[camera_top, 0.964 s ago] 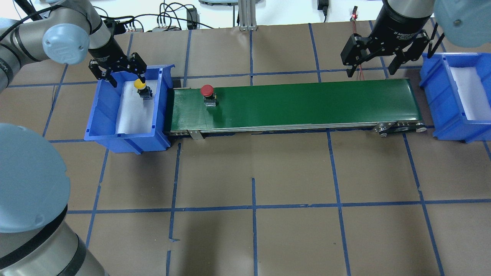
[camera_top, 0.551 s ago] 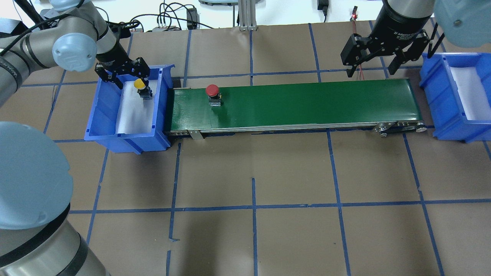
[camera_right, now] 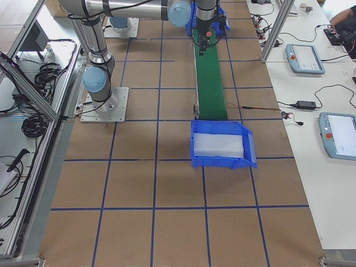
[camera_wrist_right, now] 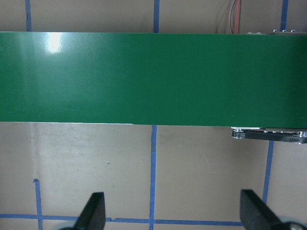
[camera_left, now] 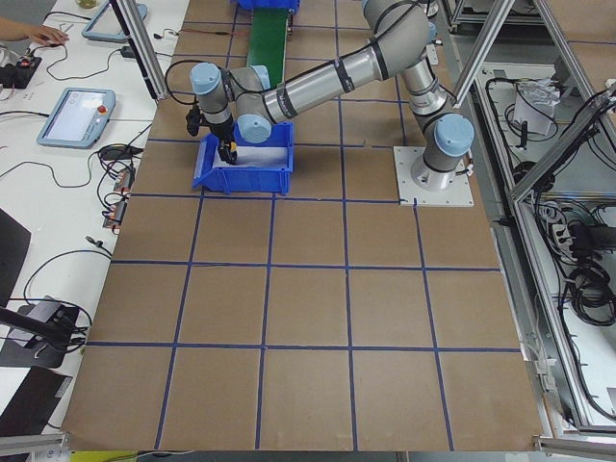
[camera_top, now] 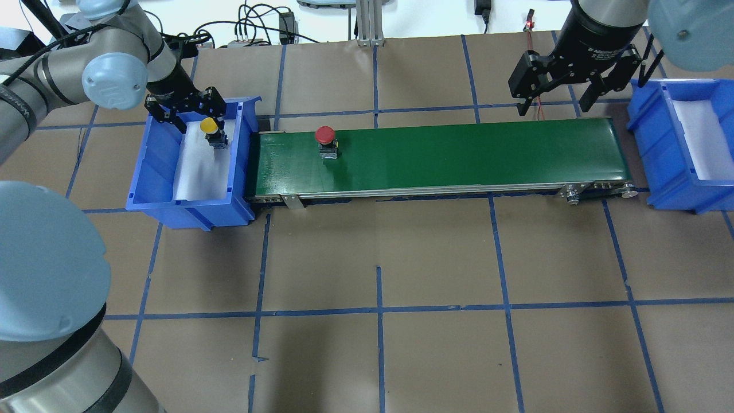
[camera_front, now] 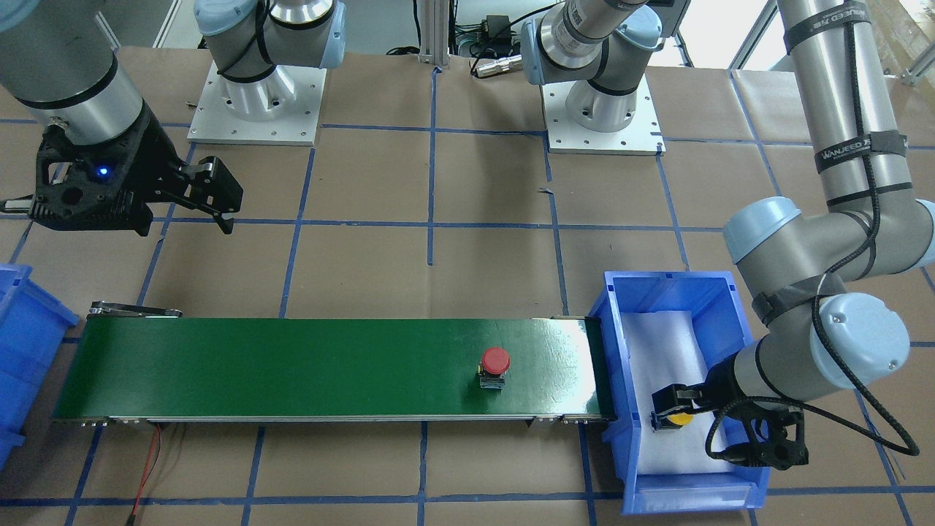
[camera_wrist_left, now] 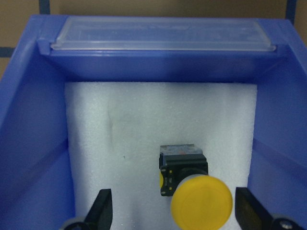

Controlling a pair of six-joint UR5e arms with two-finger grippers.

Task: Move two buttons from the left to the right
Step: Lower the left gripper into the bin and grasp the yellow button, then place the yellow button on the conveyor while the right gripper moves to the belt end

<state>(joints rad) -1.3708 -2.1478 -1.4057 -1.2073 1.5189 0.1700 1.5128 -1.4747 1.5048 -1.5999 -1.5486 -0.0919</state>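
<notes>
The yellow button (camera_top: 209, 126) stands on white foam in the left blue bin (camera_top: 153, 166). My left gripper (camera_top: 189, 116) is open and low in that bin. In the left wrist view the yellow button (camera_wrist_left: 201, 203) sits between the fingers (camera_wrist_left: 102, 211), nearer the right one, with no touch. The red button (camera_top: 325, 135) stands upright on the green conveyor belt (camera_top: 459, 155) near its left end; it also shows in the front view (camera_front: 495, 360). My right gripper (camera_top: 554, 106) is open and empty, hovering high above the belt's front edge, toward its right end.
A second blue bin (camera_top: 659, 132) with white foam stands past the belt's right end. A red wire (camera_top: 538, 106) lies behind the belt. Blue tape lines cross the brown table (camera_top: 378, 258).
The red button has moved rightward along the belt. My left gripper has shifted and dropped closer around the yellow button. My right gripper has not moved.
</notes>
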